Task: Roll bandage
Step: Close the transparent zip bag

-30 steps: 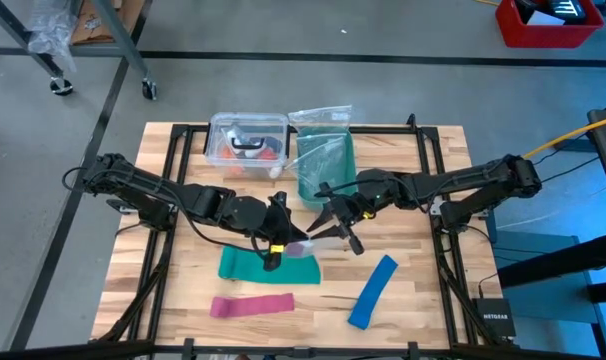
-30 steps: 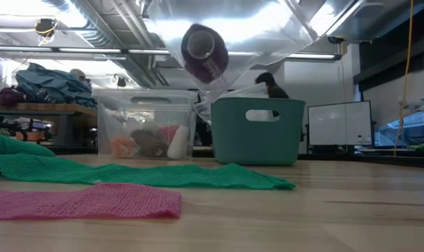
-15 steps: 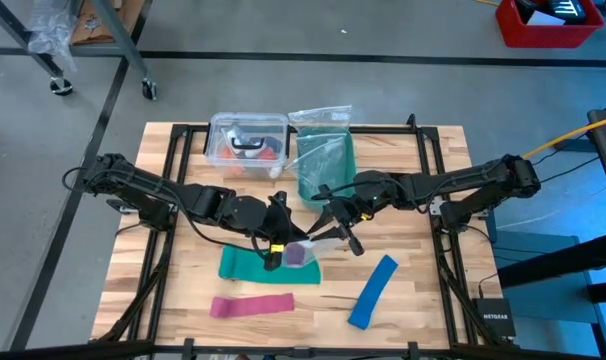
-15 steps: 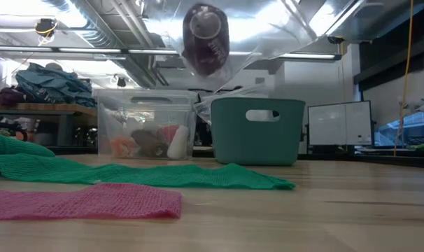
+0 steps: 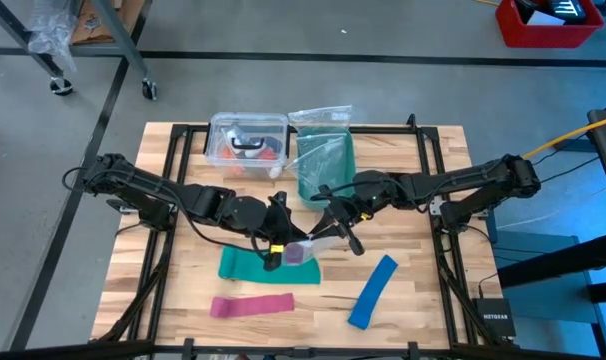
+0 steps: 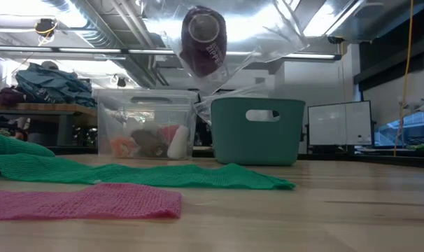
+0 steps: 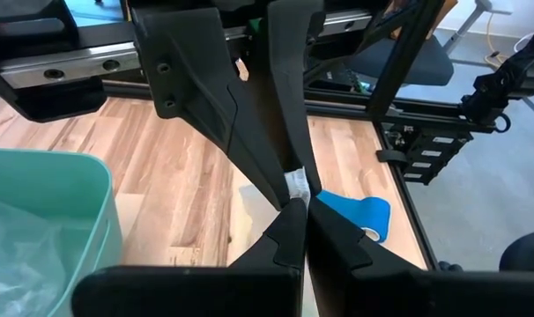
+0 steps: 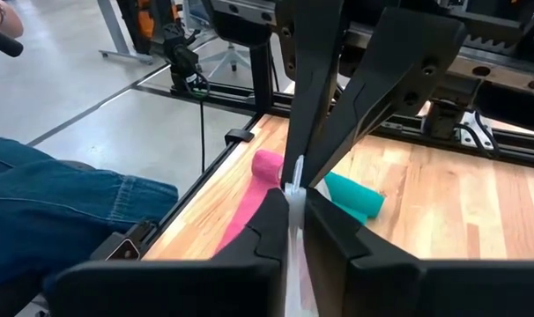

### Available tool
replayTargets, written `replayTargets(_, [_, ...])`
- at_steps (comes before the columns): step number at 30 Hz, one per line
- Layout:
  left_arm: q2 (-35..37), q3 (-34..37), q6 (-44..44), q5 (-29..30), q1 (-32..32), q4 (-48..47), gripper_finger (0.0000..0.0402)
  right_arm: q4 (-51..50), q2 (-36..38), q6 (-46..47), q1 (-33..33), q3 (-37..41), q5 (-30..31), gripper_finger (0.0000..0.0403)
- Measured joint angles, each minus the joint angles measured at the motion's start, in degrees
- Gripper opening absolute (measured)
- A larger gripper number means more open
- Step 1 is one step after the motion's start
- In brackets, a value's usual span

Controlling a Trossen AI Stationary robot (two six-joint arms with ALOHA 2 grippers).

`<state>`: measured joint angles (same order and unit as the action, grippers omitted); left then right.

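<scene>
The bandage (image 6: 203,38) is a small purple roll lying inside a clear plastic bag (image 6: 268,42), which hangs high above the table's middle. In the high view the roll (image 5: 297,252) shows between my two grippers. My left gripper (image 7: 295,204) comes from the table's left and is shut on the bag. My right gripper (image 8: 293,195) comes from the right, facing it, and is also shut on the bag. My left gripper pinches a thin edge of the clear bag (image 7: 295,183) between its two fingertips, slanting down from the table's left. The bag is lifted clear of the table. My right gripper has a strip of the bag's clear film (image 8: 293,180) between its two fingers, slanting down from the table's right. The film runs down between the fingers, and the roll sits in the bag below.
A green strip (image 5: 268,265), a pink strip (image 5: 251,304) and a blue strip (image 5: 373,290) lie flat on the near half of the table. A teal bin (image 5: 326,165) with a clear liner and a clear lidded box (image 5: 248,140) stand at the far edge.
The roll in the bag has risen a little and turned more upright, and the clear film beside it has spread out. Both arms have stayed where they were.
</scene>
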<state>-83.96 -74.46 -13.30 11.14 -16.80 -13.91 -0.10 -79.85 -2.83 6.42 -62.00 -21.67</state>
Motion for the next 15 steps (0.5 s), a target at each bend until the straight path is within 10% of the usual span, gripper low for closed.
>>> replayTargets(15, [0.02, 0.09, -0.09, 2.81, -0.02, -0.14, 0.0, -3.34, 0.0, 0.0, 0.0, -0.04, -0.42, 0.0032])
